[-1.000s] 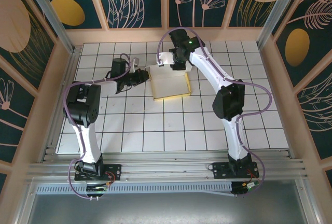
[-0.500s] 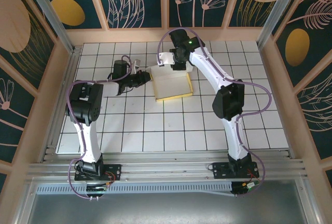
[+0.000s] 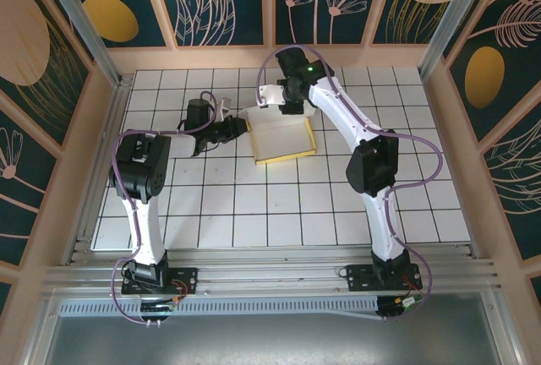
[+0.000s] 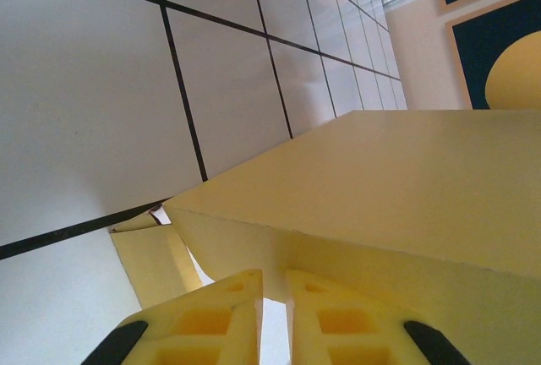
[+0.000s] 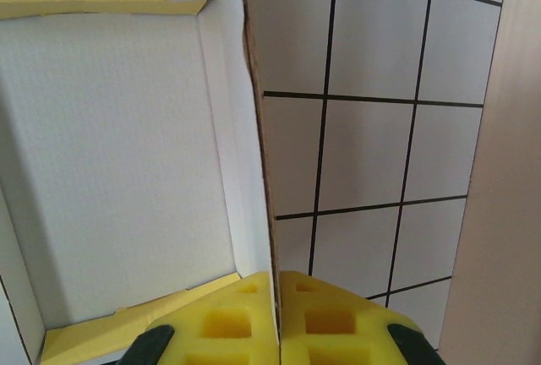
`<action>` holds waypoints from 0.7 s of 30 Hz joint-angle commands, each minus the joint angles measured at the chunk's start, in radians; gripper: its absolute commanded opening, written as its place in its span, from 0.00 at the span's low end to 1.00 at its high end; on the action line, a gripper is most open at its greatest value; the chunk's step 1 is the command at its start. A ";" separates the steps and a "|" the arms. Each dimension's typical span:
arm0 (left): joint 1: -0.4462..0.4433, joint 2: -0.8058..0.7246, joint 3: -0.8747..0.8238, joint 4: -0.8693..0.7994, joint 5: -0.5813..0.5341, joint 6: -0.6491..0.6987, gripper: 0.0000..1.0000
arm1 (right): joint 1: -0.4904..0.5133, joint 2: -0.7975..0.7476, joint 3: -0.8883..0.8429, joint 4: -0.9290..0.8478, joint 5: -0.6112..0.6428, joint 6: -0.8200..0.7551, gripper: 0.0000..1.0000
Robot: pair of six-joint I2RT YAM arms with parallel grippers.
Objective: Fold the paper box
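Where the right gripper [image 5: 277, 285] meets the paper box [image 5: 118, 154], its yellow fingers [image 5: 224, 324] are pressed together on an upright card wall. The thin edge of that wall runs straight on from between the tips. Left of the pinched wall lies the box's pale white floor, bordered by low walls with yellow along their outer faces. Right of it is the white tiled table [image 5: 363, 171], and past that a wood-coloured border [image 5: 503, 171].

The left gripper [image 4: 273, 285] has its jaws narrow, with a slim slit between the fingers [image 4: 338, 324]. Whether any card sits in that slit cannot be told. Just ahead of the tips rises a broad yellow face of the box [image 4: 406, 179], and a small yellow flap [image 4: 148, 259] lies off to their left on the table [image 4: 84, 86].

From above, the left gripper [image 3: 239, 128] sits at the box's left side. The right gripper [image 3: 287, 105] is at its far edge, close by. The box [image 3: 283, 138] spreads from both toward the arm bases as an open tray on the table [image 3: 254, 204].
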 commanded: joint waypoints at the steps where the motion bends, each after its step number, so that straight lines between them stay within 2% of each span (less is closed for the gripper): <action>1: -0.043 0.018 -0.004 -0.039 0.075 0.031 0.17 | 0.016 0.002 -0.003 0.048 -0.047 0.031 0.01; 11: -0.050 0.070 0.087 -0.036 0.094 0.002 0.18 | 0.018 -0.004 -0.001 0.048 -0.052 0.036 0.01; 21: -0.056 0.076 0.031 -0.055 0.099 0.030 0.17 | 0.021 -0.013 -0.028 0.065 -0.036 0.066 0.00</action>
